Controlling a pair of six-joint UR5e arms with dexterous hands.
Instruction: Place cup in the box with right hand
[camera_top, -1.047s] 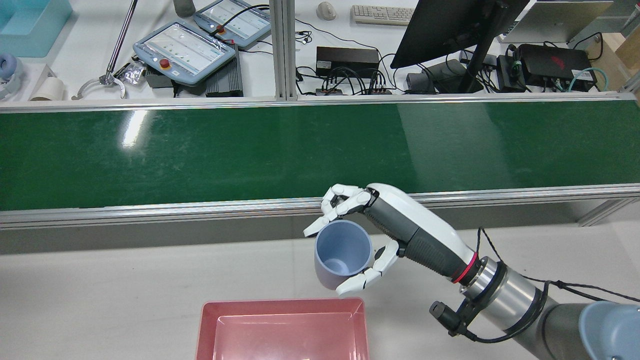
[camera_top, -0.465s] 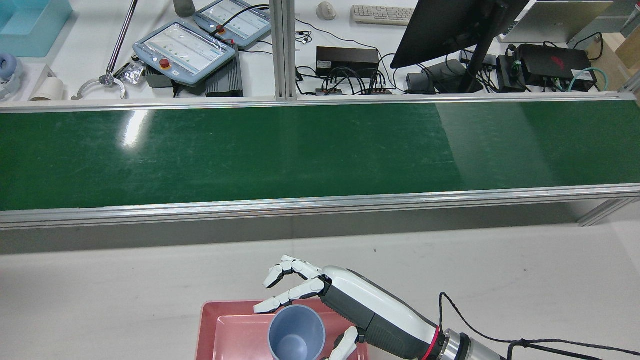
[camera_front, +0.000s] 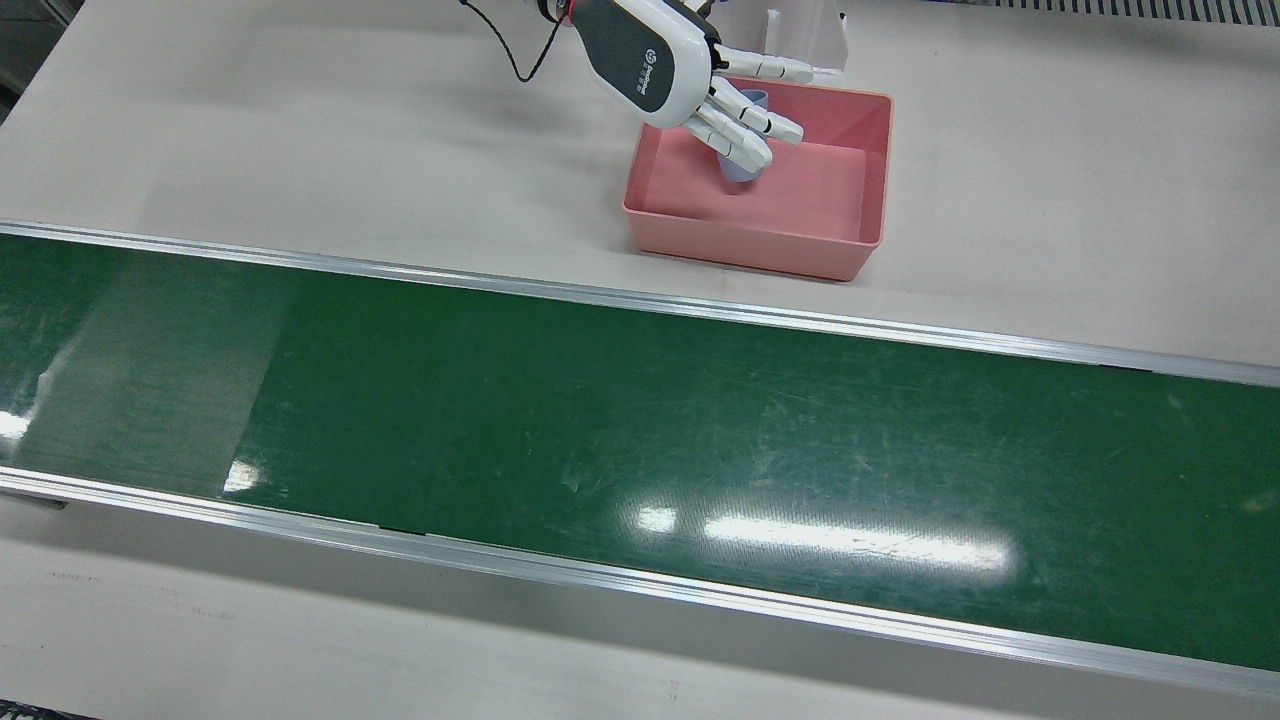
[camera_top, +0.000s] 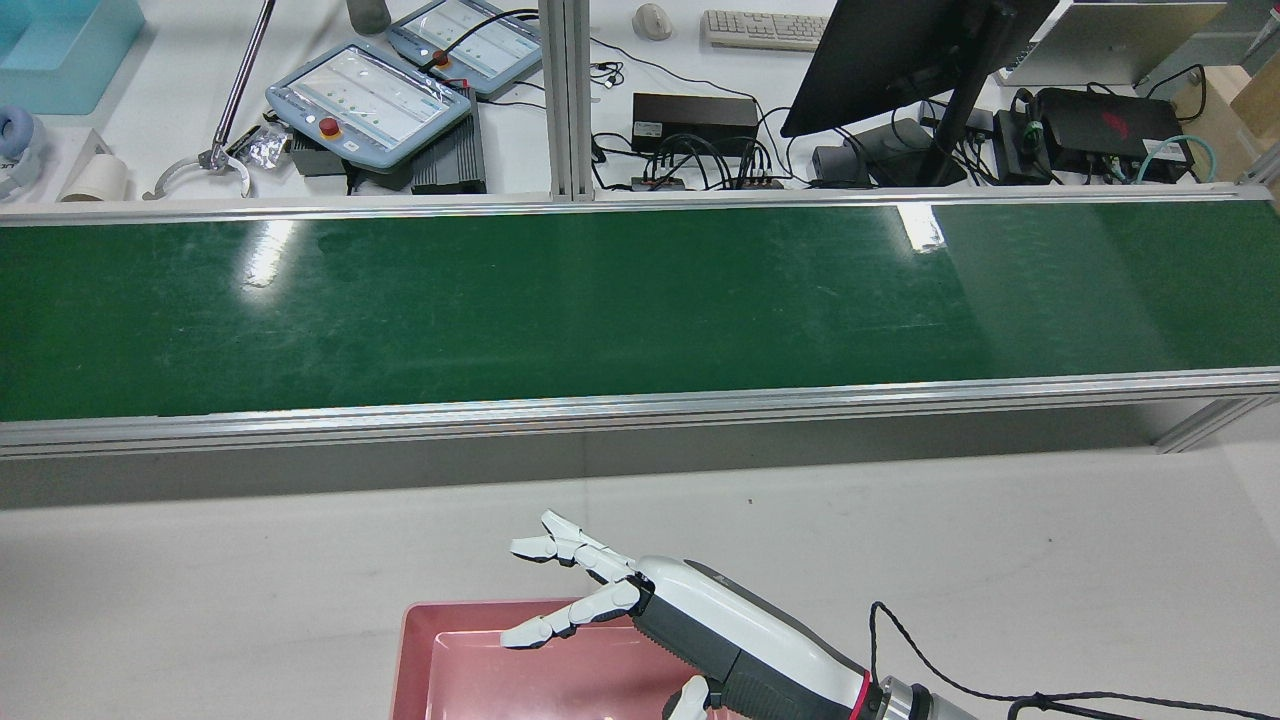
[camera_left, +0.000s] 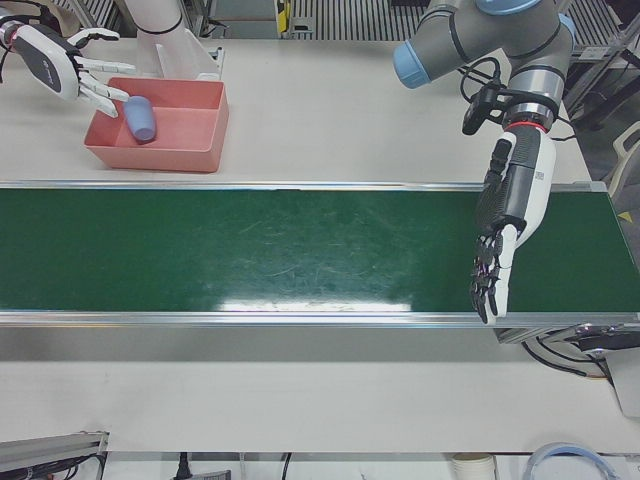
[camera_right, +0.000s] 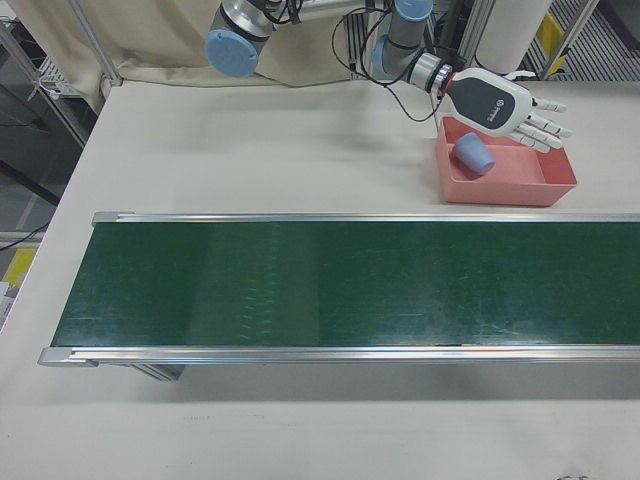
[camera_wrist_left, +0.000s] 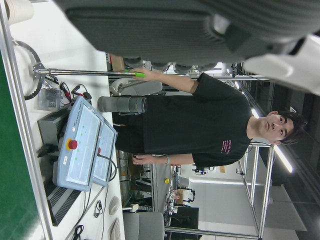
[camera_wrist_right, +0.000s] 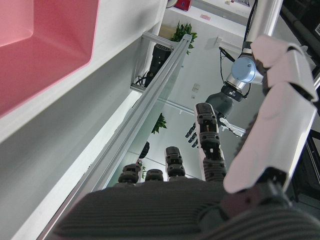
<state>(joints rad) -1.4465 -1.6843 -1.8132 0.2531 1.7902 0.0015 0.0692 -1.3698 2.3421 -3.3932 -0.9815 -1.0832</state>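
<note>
1. The cup (camera_right: 472, 154), pale blue, is inside the box (camera_right: 560, 185), in the half nearer the right arm, tilted or on its side; the left-front view (camera_left: 140, 118) shows it the same way.
2. In the front view the cup (camera_front: 738, 172) is mostly hidden behind the fingers (camera_front: 745, 125), so whether it touches them cannot be told there.
3. The right hand (camera_right: 510, 108) is spread wide with fingers straight and holds nothing; it hangs above the box, over the cup's end of it.
4. In the rear view the right hand (camera_top: 640, 605) reaches over the box's far rim (camera_top: 470, 606) with the fingers fanned out, and the cup is out of sight there.
5. The box (camera_front: 845, 262) is pink, rectangular and open-topped, and stands on the pale surface (camera_front: 300, 130) beside the green belt (camera_front: 640, 440), on the robot's side of it.
6. The left hand (camera_left: 505, 235) is well apart from the box, above the far end of the belt (camera_left: 250, 250), fingers extended and pointing nearly level, holding nothing.
7. The right hand view shows only a corner of the box (camera_wrist_right: 45, 55) and the belt's metal rail (camera_wrist_right: 145, 105).
</note>
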